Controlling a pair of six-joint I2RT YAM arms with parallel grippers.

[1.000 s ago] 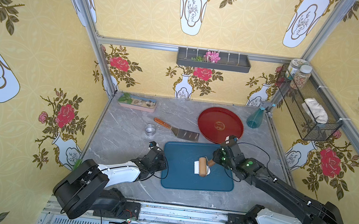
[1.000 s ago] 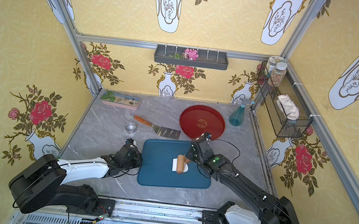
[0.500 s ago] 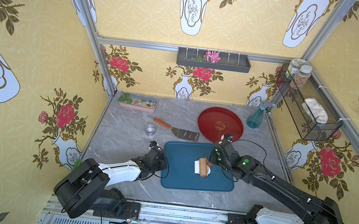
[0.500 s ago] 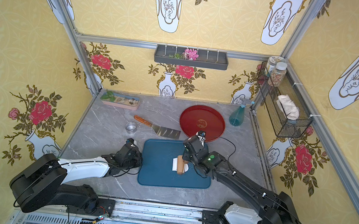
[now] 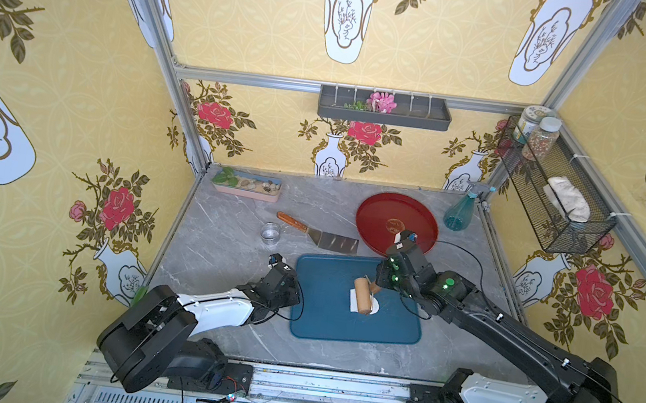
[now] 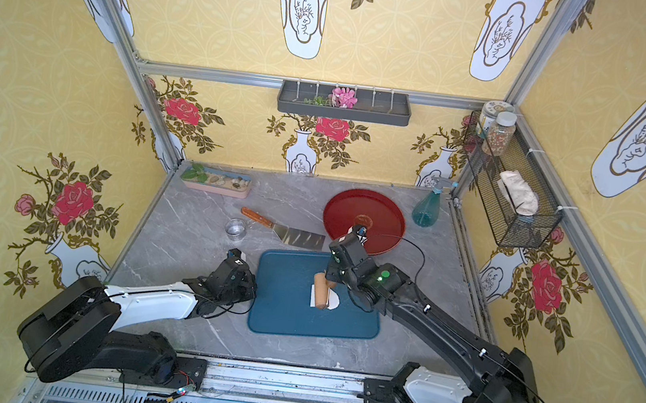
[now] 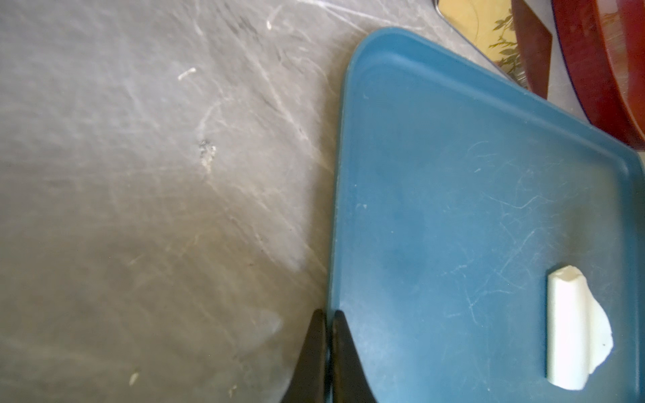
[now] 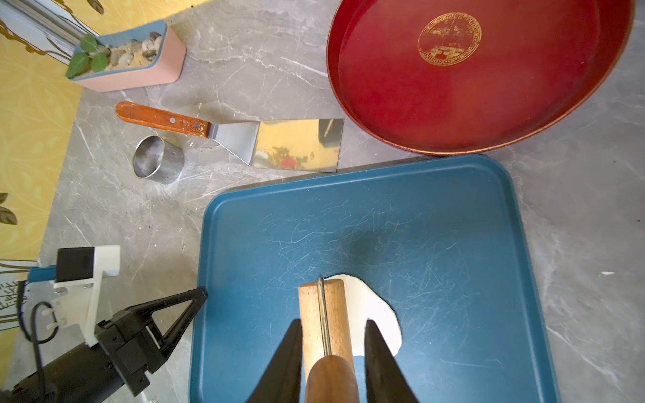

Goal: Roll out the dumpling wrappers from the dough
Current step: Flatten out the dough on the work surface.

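A blue tray (image 5: 319, 319) (image 6: 278, 314) lies on the grey marble table. On it is a thick white roll of dough (image 5: 375, 307) (image 6: 334, 301) (image 8: 375, 307) (image 7: 593, 335) with a thin flap at its side. A wooden rolling pin (image 5: 362, 297) (image 6: 321, 290) (image 8: 326, 314) is held above the dough. My right gripper (image 5: 373, 288) (image 8: 333, 322) is shut on the pin's handle. My left gripper (image 5: 295, 291) (image 7: 328, 312) is shut on the tray's left rim (image 7: 340, 209). Dumpling wrappers are out of view.
Behind the tray lie a steel ring cup (image 5: 270, 233), a wooden-handled metal scraper (image 5: 329, 239) and a round red tray (image 5: 396, 224). A teal spray bottle (image 5: 458, 211) and a pink planter (image 5: 247, 187) stand at the back. A wire basket (image 5: 556, 197) hangs on the right wall.
My right wrist has moved up a little with the rolling pin, which stays over the dough. The left arm has not moved.
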